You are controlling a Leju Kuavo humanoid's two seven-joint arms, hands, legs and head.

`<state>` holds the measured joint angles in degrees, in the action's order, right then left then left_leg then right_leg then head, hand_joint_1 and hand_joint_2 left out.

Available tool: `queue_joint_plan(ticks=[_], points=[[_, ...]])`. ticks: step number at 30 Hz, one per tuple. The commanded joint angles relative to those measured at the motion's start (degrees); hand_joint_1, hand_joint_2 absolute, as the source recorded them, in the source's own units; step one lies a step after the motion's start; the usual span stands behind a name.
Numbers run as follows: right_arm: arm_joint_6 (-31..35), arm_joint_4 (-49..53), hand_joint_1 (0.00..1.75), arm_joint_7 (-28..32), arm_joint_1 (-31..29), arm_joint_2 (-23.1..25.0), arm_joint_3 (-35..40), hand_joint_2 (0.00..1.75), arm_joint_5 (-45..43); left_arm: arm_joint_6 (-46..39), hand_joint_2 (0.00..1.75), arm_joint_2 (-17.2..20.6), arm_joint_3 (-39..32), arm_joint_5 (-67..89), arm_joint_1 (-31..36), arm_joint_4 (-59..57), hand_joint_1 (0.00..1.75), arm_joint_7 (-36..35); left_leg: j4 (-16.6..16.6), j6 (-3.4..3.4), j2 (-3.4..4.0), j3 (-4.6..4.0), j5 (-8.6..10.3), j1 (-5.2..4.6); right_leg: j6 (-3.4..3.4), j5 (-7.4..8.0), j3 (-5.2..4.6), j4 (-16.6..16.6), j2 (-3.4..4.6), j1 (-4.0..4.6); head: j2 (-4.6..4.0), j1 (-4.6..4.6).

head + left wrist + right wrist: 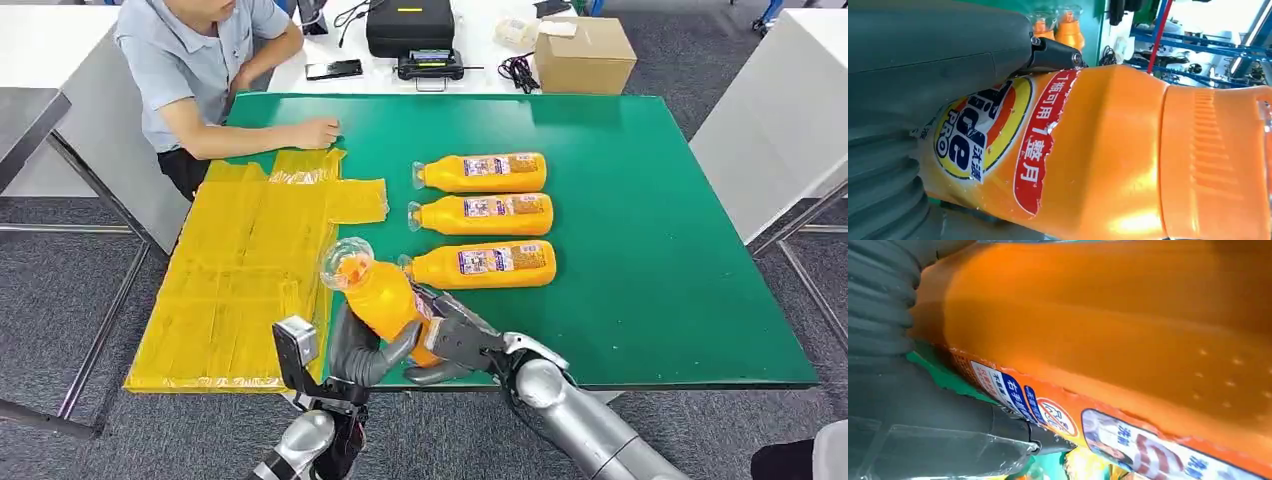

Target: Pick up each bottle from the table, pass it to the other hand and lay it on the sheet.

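Both arms come in low at the near edge of the desk point(640, 250) and meet over it. The left hand point(365, 350) rises from below, thumb and fingers wrapped round the lower body of the held bottle point(385, 300). The right hand point(455, 345) reaches in from the right on a bent silver forearm, its fingers opening at the same bottle's base end — so only the left hand grips it now. The bottle is off the desk, tilted, its clear cap end up and toward the yellow sheet point(250, 270), hanging over the sheet's right edge.

Three more orange bottles point(480, 218) lie on their sides in a column on the green desk, caps toward the sheet, just beyond the held one. A person point(200, 60) sits at the far left corner, one hand resting on the sheet's far edge. Beyond the desk: a cardboard box point(585, 55) and a black case point(410, 25).

Left wrist view — the grey thumb point(938, 50) pressed on the bottle's front label point(983, 135), ribbed orange neck plain to see, and two capped bottles in the background. Right wrist view — the bottle's back label point(1048, 412) with small print, a finger point(963, 425) laid under it, a sliver of green desk between.
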<state>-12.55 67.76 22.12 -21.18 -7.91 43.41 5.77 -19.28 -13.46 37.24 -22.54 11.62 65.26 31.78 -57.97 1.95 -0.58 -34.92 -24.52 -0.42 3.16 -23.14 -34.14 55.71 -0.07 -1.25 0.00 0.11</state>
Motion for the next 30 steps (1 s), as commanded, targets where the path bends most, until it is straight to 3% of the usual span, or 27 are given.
queue_joint_plan(ticks=[1, 4, 7, 12, 13, 15, 19, 24, 27, 30], points=[[5.7, 0.8, 0.0, 0.4, 4.2, 0.0, -2.6, 1.75, 4.8, -7.8, 1.75, 1.9, -1.1, 7.2, 1.3, -1.9, 1.75, 0.0, 0.0, -0.11, -0.01, 0.21, -0.06, 0.07, -0.14, -0.06, 0.23, -0.1, -0.04, 0.08, 0.0, 0.0], [13.8, 4.4, 0.0, 0.4, 9.2, 0.1, -6.7, 1.75, 13.1, -17.0, 1.75, 1.5, -3.9, 20.4, 0.5, -3.0, 1.75, -2.0, 0.1, -0.08, -0.08, 0.14, -0.01, 0.04, -0.09, -0.04, 0.16, -0.1, -0.1, 0.05, 0.0, 0.0], [15.4, 7.5, 0.0, 0.9, 11.9, 0.4, -9.3, 1.75, 16.0, -20.7, 1.75, 2.5, -6.0, 34.0, 0.2, -2.3, 1.75, -3.8, 0.1, -0.14, -0.06, 0.27, -0.08, 0.09, -0.16, -0.1, 0.29, -0.1, -0.09, 0.1, 0.0, 0.0], [15.0, 7.7, 0.0, 0.8, 12.0, 0.9, -10.1, 1.75, 16.8, -19.5, 1.75, 2.0, -7.7, 35.8, -0.6, -0.9, 1.75, -4.5, 0.0, -0.14, 0.13, 0.2, -0.12, 0.09, -0.16, -0.07, 0.2, 0.0, 0.09, 0.1, 0.0, -0.02], [14.9, 7.5, 0.0, 0.9, 12.0, 1.1, -10.3, 1.75, 16.9, -20.7, 1.75, 1.7, -9.2, 41.9, -0.5, -1.6, 1.75, -4.7, 0.0, -0.1, 0.09, 0.09, -0.07, 0.05, -0.11, -0.03, 0.08, 0.0, 0.06, 0.06, 0.0, 0.0], [13.8, 6.9, 0.0, 2.0, 11.3, 1.6, -10.7, 1.75, 16.9, -20.7, 1.75, -1.6, -19.6, 69.9, -2.4, 0.2, 1.75, -7.0, 0.0, -0.16, 0.19, 0.21, -0.14, 0.11, -0.19, -0.07, 0.18, 0.0, 0.14, 0.12, 0.0, -0.02], [12.7, 5.5, 0.0, 3.4, 9.6, 2.8, -10.7, 1.75, 17.0, -20.7, 1.75, -0.6, -24.9, 92.7, -0.9, 0.3, 1.75, -13.4, 0.0, -0.12, 0.27, 0.12, -0.11, 0.07, -0.15, -0.01, 0.07, 0.0, 0.23, 0.08, 0.0, 0.0], [12.7, 6.4, 0.0, 3.6, 10.2, 3.7, -11.7, 1.75, 16.9, -20.7, 1.75, 4.9, -22.9, 105.8, 4.4, -6.3, 1.75, -26.4, 0.0, -0.26, 0.36, 0.3, -0.16, 0.17, -0.29, -0.07, 0.2, 0.0, 0.29, 0.18, 0.0, 0.0], [12.7, 6.4, 0.0, 3.6, 10.2, 3.7, -11.8, 1.75, 16.9, -20.7, 1.75, 5.2, -22.6, 105.6, 4.7, -6.6, 1.75, -26.7, 0.1, -0.16, 0.06, 0.19, -0.03, 0.12, -0.17, -0.03, 0.16, 0.0, 0.01, 0.13, 0.0, 0.0], [12.7, 6.4, 0.0, 3.6, 10.2, 3.7, -11.8, 1.75, 16.9, -20.7, 1.75, 5.2, -22.6, 105.6, 4.7, -6.6, 1.75, -26.7, 0.0, -0.22, 0.25, 0.36, -0.15, 0.2, -0.24, -0.09, 0.29, 0.0, 0.18, 0.21, 0.0, 0.0]])
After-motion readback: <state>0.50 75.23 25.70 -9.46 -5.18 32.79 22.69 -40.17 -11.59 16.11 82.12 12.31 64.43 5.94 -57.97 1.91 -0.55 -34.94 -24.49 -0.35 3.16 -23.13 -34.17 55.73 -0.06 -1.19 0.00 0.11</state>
